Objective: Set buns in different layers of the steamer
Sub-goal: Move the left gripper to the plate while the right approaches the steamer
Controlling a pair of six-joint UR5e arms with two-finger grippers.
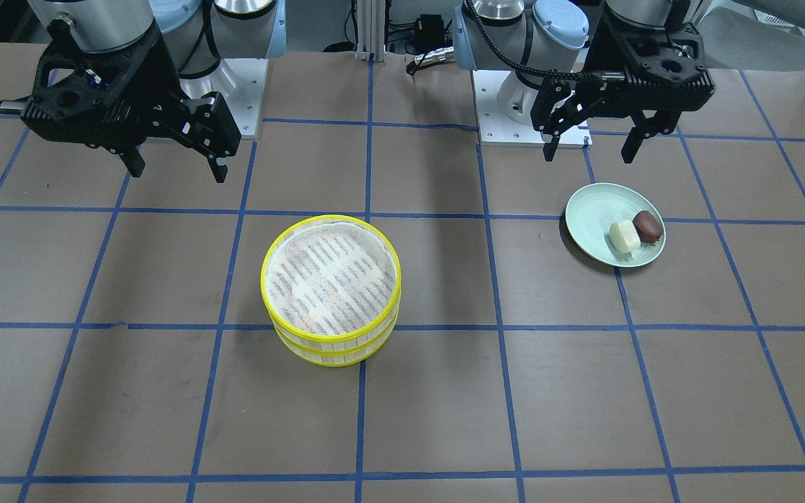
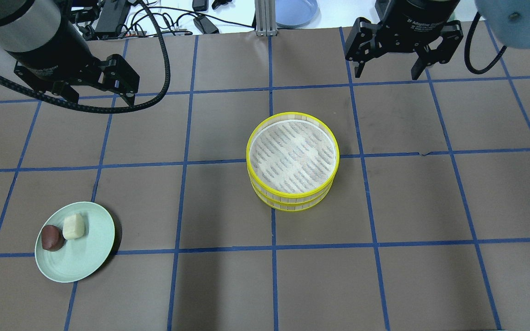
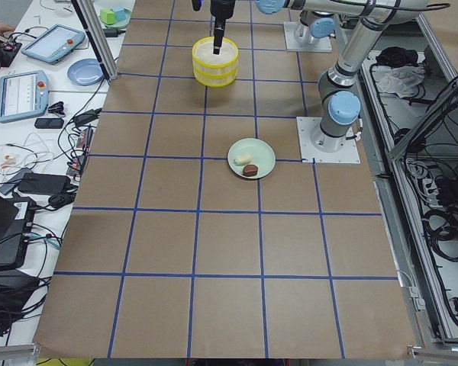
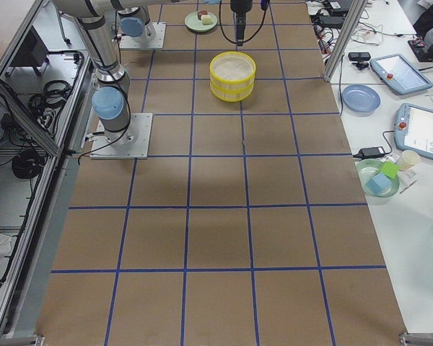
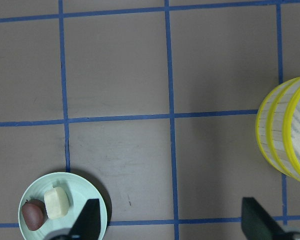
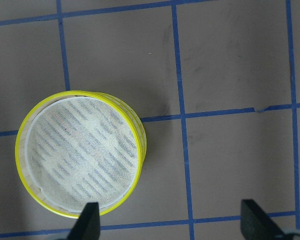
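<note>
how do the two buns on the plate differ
Colour: the cream bun is pale, the brown bun dark reddish. Shape: the cream bun looks blockier, the brown bun rounder. Place: the brown bun sits by the rim of the plate, the cream bun further in. Both are similar in size and touching.

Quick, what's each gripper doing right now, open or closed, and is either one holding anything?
Left gripper: open, fingers spread, holding nothing.
Right gripper: open, fingers spread, holding nothing.

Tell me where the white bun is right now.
Overhead view, lower left: the white bun lies on the green plate on the robot's left side, right beside the brown bun, well apart from the steamer.
</note>
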